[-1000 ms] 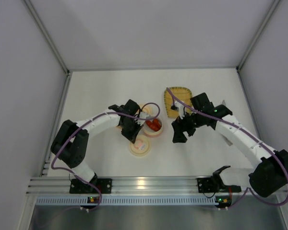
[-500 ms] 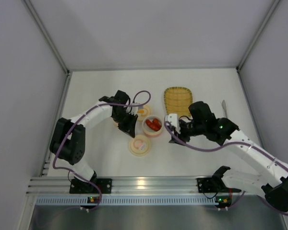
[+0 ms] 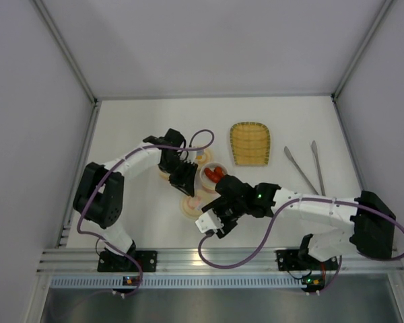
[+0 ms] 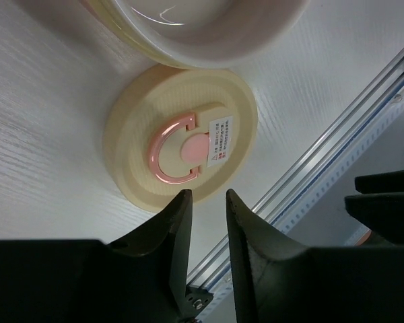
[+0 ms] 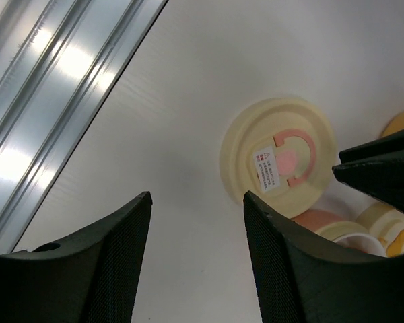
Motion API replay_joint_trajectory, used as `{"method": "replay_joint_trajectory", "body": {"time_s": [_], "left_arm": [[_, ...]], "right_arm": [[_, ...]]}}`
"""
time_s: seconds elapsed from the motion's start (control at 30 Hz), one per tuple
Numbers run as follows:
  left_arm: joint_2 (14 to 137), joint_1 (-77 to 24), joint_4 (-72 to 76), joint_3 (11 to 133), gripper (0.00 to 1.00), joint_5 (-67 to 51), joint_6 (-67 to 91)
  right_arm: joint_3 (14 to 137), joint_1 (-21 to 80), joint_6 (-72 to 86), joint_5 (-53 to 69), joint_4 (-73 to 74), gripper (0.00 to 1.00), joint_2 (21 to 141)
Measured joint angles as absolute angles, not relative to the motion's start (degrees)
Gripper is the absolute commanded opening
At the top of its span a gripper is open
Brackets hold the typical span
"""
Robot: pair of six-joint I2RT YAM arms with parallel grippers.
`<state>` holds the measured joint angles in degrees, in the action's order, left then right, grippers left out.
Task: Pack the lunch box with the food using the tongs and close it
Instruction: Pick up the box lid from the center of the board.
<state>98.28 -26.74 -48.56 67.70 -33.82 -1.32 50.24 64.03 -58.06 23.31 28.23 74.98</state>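
Closing lunch box (image 3: 203, 177), judged step: food (image 3: 216, 173) inside, tongs (image 3: 300, 169) far right. Lid (image 4: 182, 141) lies near side; left gripper (image 4: 207, 196) narrow, right gripper (image 5: 196, 202) wider, both empty. Straddle rim squarely, lift level.

tongs (image 3: 300, 169): free all round | lid (image 3: 190, 207): between left arm (image 3: 138, 160), right arm (image 3: 310, 205)

One label only: a small white sticker (image 4: 219, 140) on top of the cream lunch box lid (image 4: 140, 111).

Left wrist view: the sticker sits at 3 o'clock of the pink centre knob (image 4: 192, 147), in the open mouth of the pink ring handle (image 4: 155, 149). It carries a few short lines of red and dark print, too small to read.

Right wrist view: the same sticker lies at 8 o'clock of the knob, its print blurred.

Top view: the sticker is only a pale speck.
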Motion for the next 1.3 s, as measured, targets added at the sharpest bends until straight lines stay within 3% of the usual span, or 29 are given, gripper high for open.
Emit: {"method": "replay_joint_trajectory", "body": {"time_s": [0.87, 1.3], "left_arm": [[101.9, -26.7, -46.7, 67.7, 0.39, -35.1, 1.6], [101.9, -26.7, -46.6, 67.6, 0.4, -34.7, 1.9]], "right_arm": [[51.1, 62.6, -69.5, 19.2, 16.3, 0.55, 94.5], [56.4, 60.6, -70.0, 20.7, 18.2, 0.36, 98.3]]}}
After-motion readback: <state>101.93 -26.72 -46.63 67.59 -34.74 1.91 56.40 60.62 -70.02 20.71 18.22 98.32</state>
